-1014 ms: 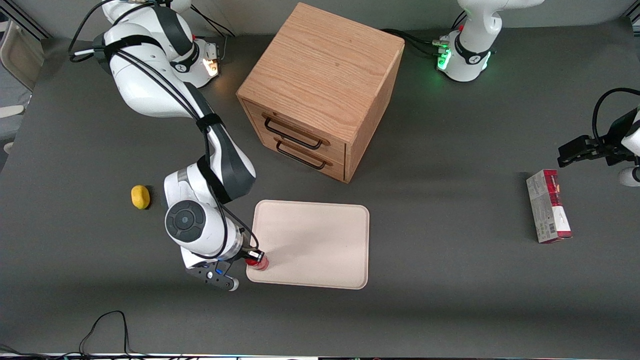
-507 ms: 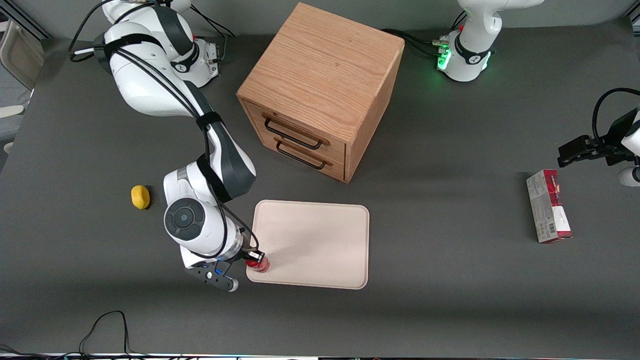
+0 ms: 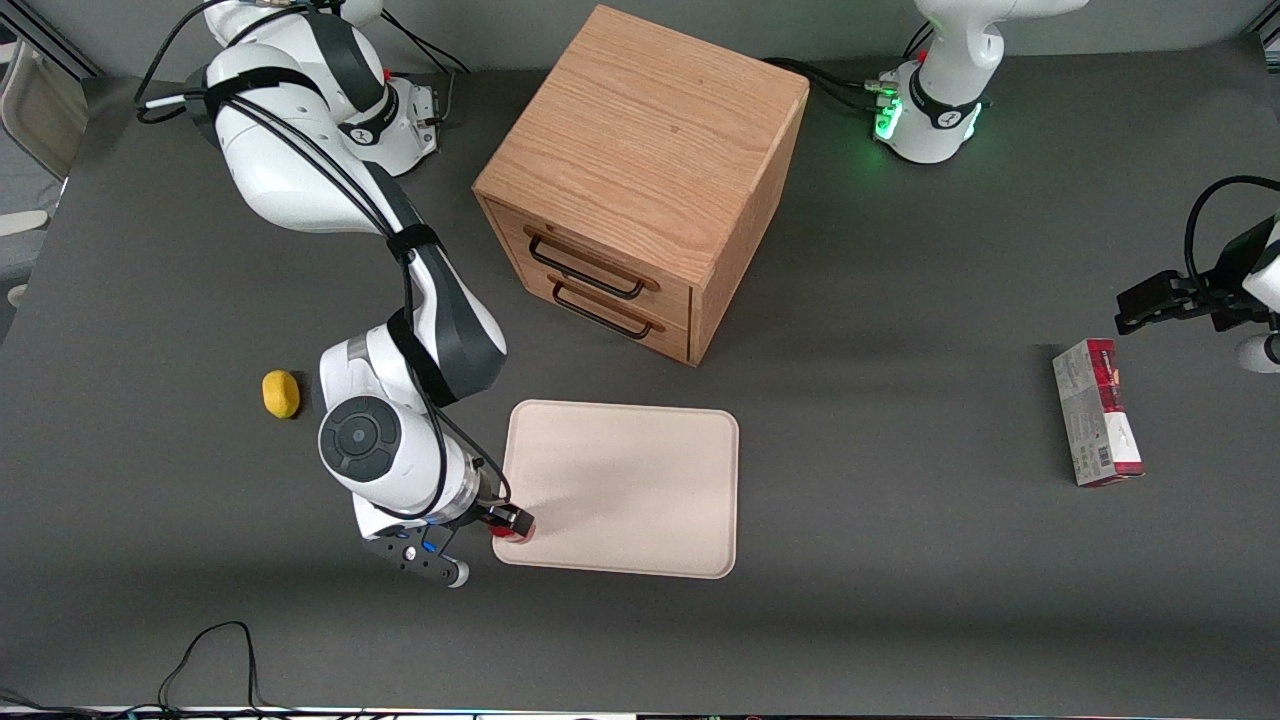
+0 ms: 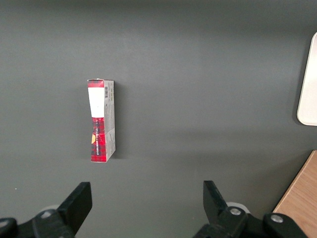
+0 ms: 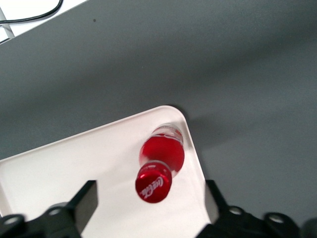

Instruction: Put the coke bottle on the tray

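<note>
The coke bottle (image 3: 517, 528) (image 5: 161, 159), small and red with a red cap and white script, stands upright on the tray (image 3: 640, 480) (image 5: 74, 163), just inside the tray's near corner toward the working arm's end. My right gripper (image 3: 506, 521) (image 5: 150, 194) hovers above that corner and is open. Its two black fingers stand wide apart on either side of the cap, and neither touches the bottle. The tray is pale cream, flat and low-rimmed, with nothing else on it.
A wooden two-drawer cabinet (image 3: 640, 170) stands farther from the camera than the tray. A small yellow object (image 3: 281, 393) lies beside the working arm. A red-and-grey carton (image 3: 1095, 410) (image 4: 101, 121) lies toward the parked arm's end.
The wrist and gripper have risen slightly. The bottle stays at the tray's corner.
</note>
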Controlling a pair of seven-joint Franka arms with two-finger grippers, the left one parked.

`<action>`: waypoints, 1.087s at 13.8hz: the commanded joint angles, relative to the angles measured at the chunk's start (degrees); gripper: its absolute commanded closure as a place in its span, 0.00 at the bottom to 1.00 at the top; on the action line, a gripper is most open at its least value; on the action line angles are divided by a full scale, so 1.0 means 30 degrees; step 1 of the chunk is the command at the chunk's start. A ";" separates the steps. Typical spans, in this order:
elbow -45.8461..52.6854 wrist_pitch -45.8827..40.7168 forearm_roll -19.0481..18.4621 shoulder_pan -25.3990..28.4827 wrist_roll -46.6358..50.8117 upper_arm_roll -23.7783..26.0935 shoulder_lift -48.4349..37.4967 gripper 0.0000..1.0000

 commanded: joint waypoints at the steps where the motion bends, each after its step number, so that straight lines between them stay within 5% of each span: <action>1: 0.0310 0.0028 -0.0349 0.0046 0.0431 -0.0041 0.0097 0.00; 10: -0.0098 -0.2657 0.0676 -0.1124 -0.1458 0.0076 -0.1743 0.00; 13: -0.3015 -0.5620 0.2255 -0.2528 -0.5709 -0.0040 -0.5105 0.00; 15: -0.7516 -0.5657 0.2259 -0.3349 -0.8227 -0.0070 -0.8586 0.00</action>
